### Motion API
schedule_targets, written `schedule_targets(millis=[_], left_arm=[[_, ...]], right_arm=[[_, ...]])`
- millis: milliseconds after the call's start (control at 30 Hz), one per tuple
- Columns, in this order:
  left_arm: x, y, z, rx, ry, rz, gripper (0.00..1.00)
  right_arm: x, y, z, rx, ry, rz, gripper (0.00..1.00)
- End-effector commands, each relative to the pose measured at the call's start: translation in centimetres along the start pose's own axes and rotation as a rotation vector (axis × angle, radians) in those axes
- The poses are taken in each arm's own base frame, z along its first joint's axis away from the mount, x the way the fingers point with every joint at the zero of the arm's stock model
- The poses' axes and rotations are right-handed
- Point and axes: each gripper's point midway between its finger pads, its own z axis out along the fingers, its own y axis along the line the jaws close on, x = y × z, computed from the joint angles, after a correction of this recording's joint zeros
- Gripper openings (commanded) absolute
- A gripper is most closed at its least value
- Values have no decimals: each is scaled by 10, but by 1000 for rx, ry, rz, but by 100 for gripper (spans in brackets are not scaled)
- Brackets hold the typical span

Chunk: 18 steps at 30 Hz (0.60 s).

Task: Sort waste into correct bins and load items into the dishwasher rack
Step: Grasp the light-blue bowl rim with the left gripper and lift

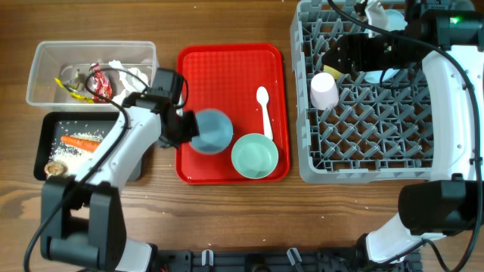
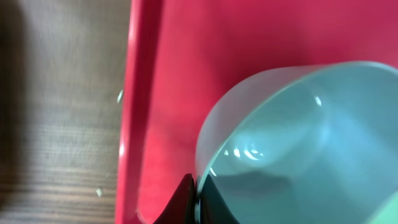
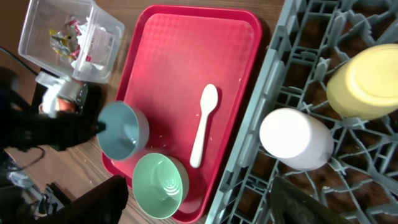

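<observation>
Pale blue-green round plastic bowl [image 1: 211, 130] is at the left side of the flat red plastic tray [image 1: 227, 68]. I see the left gripper [image 2: 196, 186] pinched on its rim. A greener bowl [image 1: 254, 156] and a white plastic spoon [image 1: 264, 112] lie just beside it. The right gripper [image 3: 199, 199] is over the grey pegged plastic rack [image 1: 363, 128], fingers apart, holding nothing.

Left end effector [image 2: 196, 190] pinched on blue bowl [image 2: 298, 137] rim, right end effector [image 3: 199, 190] spread wide, right arm outstretched
</observation>
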Motion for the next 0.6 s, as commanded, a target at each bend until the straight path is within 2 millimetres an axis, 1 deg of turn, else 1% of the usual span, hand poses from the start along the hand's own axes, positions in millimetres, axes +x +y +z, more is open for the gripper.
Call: schedule_targets(millis=[0, 67, 133, 167, 233, 267, 367, 433, 467, 567], left_arm=[[-36, -40, -59, 123, -173, 26, 4], [-40, -53, -76, 152, -210, 48, 4], [-38, -70, -86, 192, -223, 76, 4], [-35, -81, -89, 206, -225, 92, 4], [-28, -110, -92, 250, -251, 165, 4], [-27, -121, -93, 269, -264, 190, 4], [-23, -137, -95, 301, -282, 212, 4], [-23, -141, -97, 311, -289, 215, 4], [-24, -141, -97, 312, -290, 215, 4], [-23, -141, -96, 310, -287, 215, 4]], right_arm=[[4, 13, 12, -18, 34, -20, 72], [6, 24, 18, -28, 49, -45, 67], [8, 31, 24, -12, 68, -73, 64], [11, 39, 30, -2, 86, -99, 64], [15, 61, 40, -24, 109, -131, 64], [16, 67, 44, -19, 116, -149, 63], [20, 82, 55, -11, 139, -201, 63], [23, 87, 62, 4, 159, -225, 63], [25, 86, 66, 24, 168, -235, 63], [27, 72, 78, 127, 199, -211, 62]])
